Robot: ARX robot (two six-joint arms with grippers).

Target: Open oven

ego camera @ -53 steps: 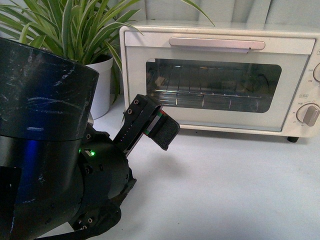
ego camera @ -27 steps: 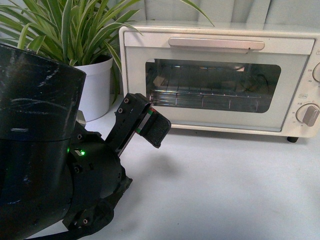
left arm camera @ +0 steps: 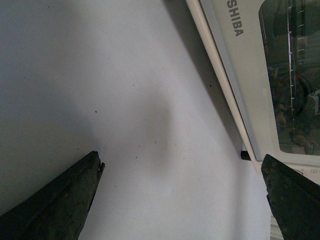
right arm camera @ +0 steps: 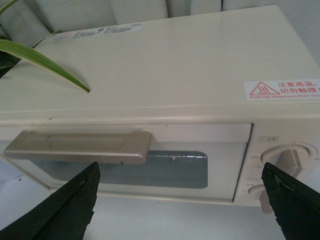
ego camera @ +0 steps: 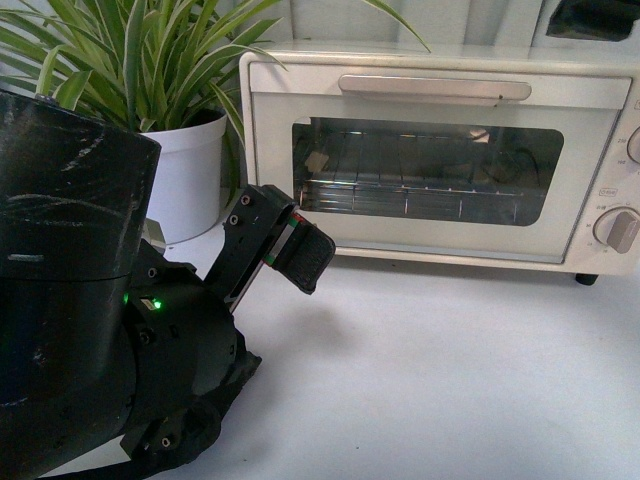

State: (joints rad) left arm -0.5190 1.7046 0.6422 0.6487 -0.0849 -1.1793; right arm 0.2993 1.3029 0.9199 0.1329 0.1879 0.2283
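Observation:
The cream-white oven [ego camera: 440, 160] stands at the back of the white table, its glass door shut, with the long bar handle [ego camera: 435, 88] along the door's top. My left gripper [ego camera: 305, 255] is open and empty, low in front of the oven's left end. In the left wrist view its fingers [left arm camera: 60, 200] spread over bare table beside the door's lower edge [left arm camera: 240, 75]. My right gripper [ego camera: 590, 18] is above the oven's right end. It is open [right arm camera: 180, 172] and looks down on the oven top [right arm camera: 165, 60], with the handle [right arm camera: 80, 147] ahead and apart from it.
A potted plant in a white pot [ego camera: 190, 170] stands left of the oven, one leaf [right arm camera: 45, 62] reaching over its top. Round knobs [ego camera: 615, 228] sit at the oven's right, also in the right wrist view [right arm camera: 287, 157]. White table [ego camera: 450, 370] lies in front.
My left arm has drawn back a little to the left. A dark part of my right gripper has come into view at the top right, above the oven. The door stays shut.

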